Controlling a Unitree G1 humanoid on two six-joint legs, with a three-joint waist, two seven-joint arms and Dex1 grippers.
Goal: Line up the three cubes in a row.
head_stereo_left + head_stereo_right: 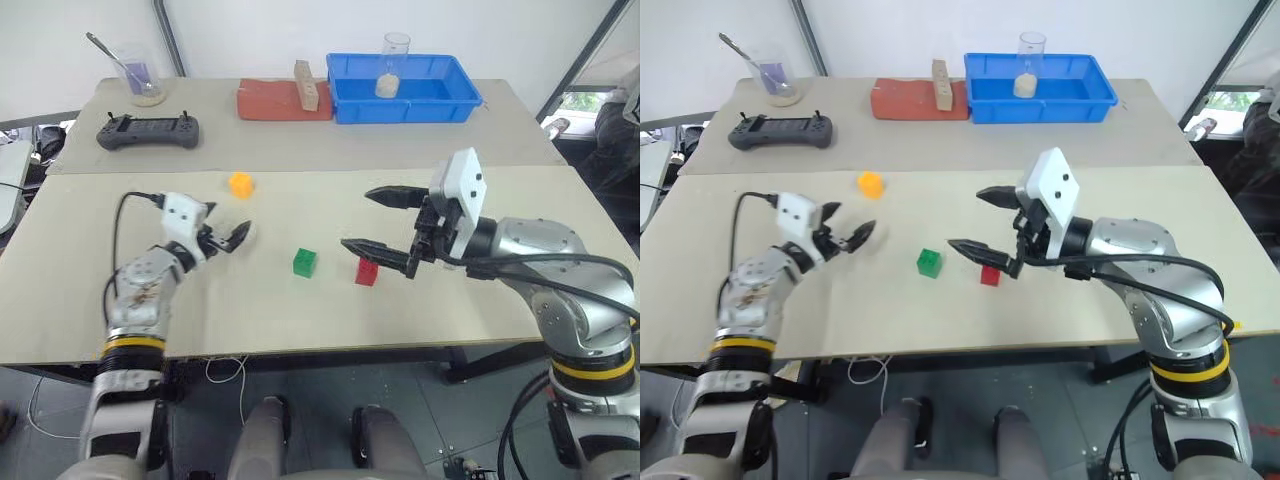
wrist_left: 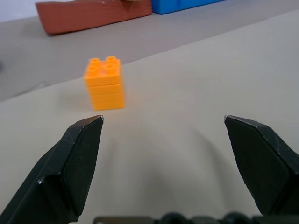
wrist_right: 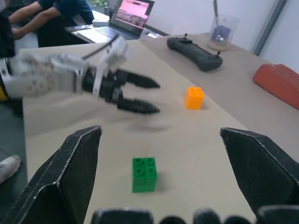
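Cubes, three of them, lie apart on the near half of the tan bench [image 1: 330, 320]. Nearest the front edge sit the green cube [image 1: 305, 262] and, a little to its right, the red cube [image 1: 366, 271]; the two are near each other but not touching. The right gripper [image 1: 375, 222] hangs over the red cube, its jaws spread wide and holding nothing, the lower finger reaching just past the red cube's top toward the green one. On the left side the left gripper [image 1: 228, 236] is low over the bench, jaws wide apart and empty too. Beyond it, well apart from the other two cubes, stands the orange cube [image 1: 241, 183], upright with its studs up; in the left wrist view it lies ahead of the spread fingers, closer to one fingertip than the other and not between them. Farther back, across a seam, a second bench carries a black controller [image 1: 148, 131] at left, a glass with a spoon [image 1: 140, 78] behind it, a red slab [image 1: 280, 101] with a tan wooden block [image 1: 306, 85] standing on it, and a blue tray [image 1: 405, 104] with a clear cup [image 1: 394, 50] inside.
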